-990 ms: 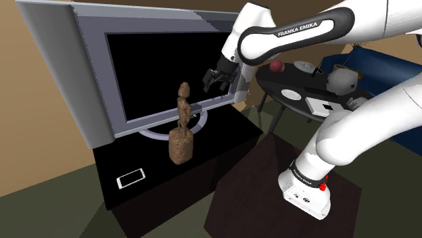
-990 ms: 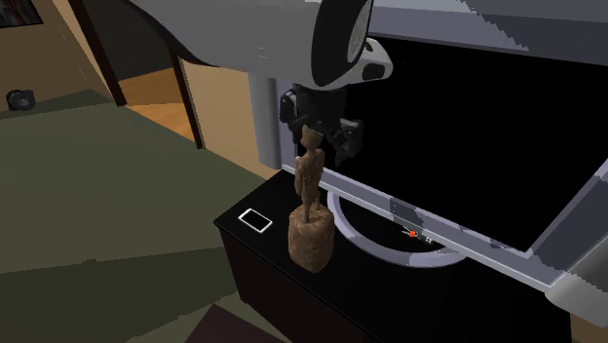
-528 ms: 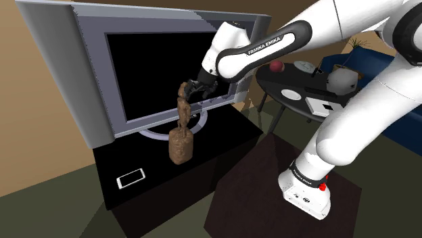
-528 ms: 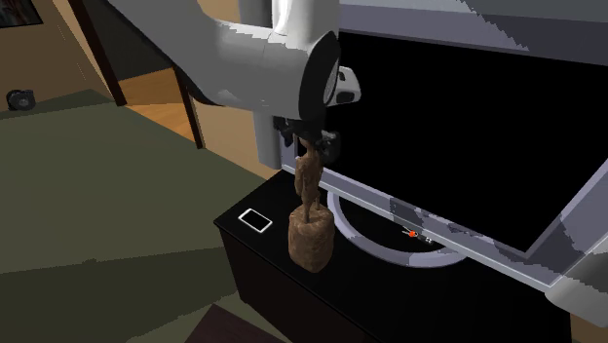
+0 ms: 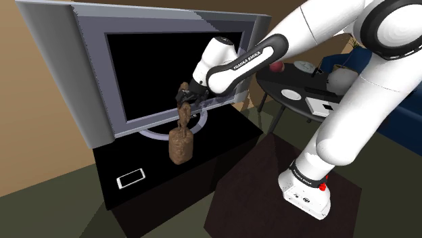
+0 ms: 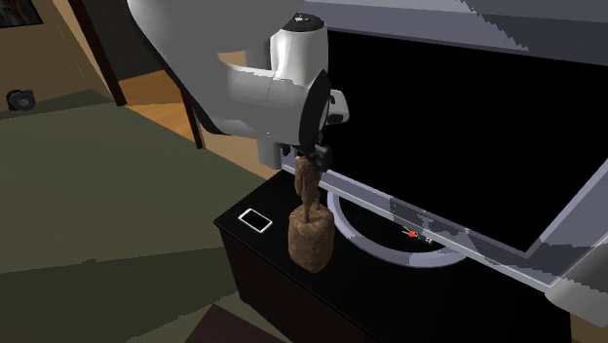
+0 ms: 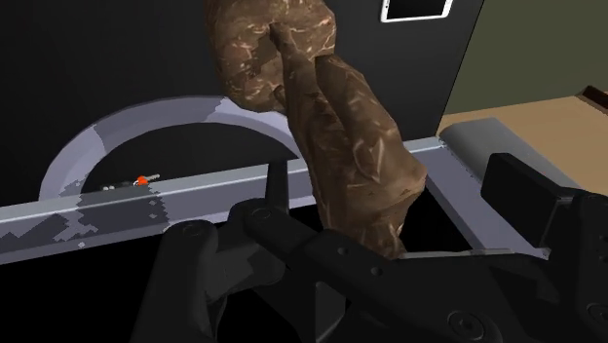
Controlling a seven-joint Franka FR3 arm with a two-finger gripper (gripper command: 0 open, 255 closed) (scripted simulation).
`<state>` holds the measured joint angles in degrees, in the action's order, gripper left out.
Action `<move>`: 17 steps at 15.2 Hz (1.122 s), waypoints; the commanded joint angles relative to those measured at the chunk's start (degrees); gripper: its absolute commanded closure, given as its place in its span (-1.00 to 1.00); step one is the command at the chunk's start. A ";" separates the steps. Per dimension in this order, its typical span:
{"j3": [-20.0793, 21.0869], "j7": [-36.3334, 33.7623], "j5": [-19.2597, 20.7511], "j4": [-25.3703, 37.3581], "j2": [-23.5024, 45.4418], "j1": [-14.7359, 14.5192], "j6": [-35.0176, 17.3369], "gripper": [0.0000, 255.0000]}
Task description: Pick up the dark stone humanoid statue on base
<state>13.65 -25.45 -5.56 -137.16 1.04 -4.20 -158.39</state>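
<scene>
– Nearest the shoulder camera, at five o'clock in its frame: item one?
– Stand (image 5: 250,196). Dark brown box. It carries the white foot of the arm (image 5: 338,128), which has a red button.
– Item two?
– Cabinet (image 5: 223,138). Black and low, at ten o'clock of the stand. It bears items three to five.
– Three?
– Phone (image 5: 131,178). White-edged, dark-faced, lying flat on the cabinet top. It sits at eight o'clock of the statue in the shoulder view, well apart from it.
– Four, the task piece?
– Statue (image 5: 180,138). Mottled brown, a slim human figure on a rounded block base. It is upright, with its base on the cabinet top, just beside the ring foot (image 6: 375,249) of the television.
– And the hand?
– Gripper (image 5: 184,99). Black, at the statue's head, twelve o'clock of the base. In the wrist view the fingers (image 7: 531,195) are spread, one on each side of the head. A gap shows between the head and one finger, so nothing is pinched.
– Five?
– Television (image 5: 88,40). Grey frame, black screen, directly behind the statue.
– Farther back?
– Table (image 5: 297,86). Round and black, at three o'clock of the television in the shoulder view. It holds a red ball (image 5: 276,66) and white things too small to name.
– Last?
– Sofa (image 5: 379,64). Blue, behind the table.
</scene>
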 commanded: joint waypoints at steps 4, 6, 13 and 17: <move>-0.07 -0.21 0.57 -0.66 2.09 -0.02 -2.75 -1.00; -0.06 -0.24 0.57 -0.67 2.06 -0.03 -2.73 1.00; -0.05 -0.29 0.60 -0.63 2.05 -0.05 -2.68 1.00; -0.01 0.10 -0.01 -0.10 0.23 0.05 -0.36 1.00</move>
<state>13.64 -25.59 -5.29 -137.42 2.01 -4.21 -159.39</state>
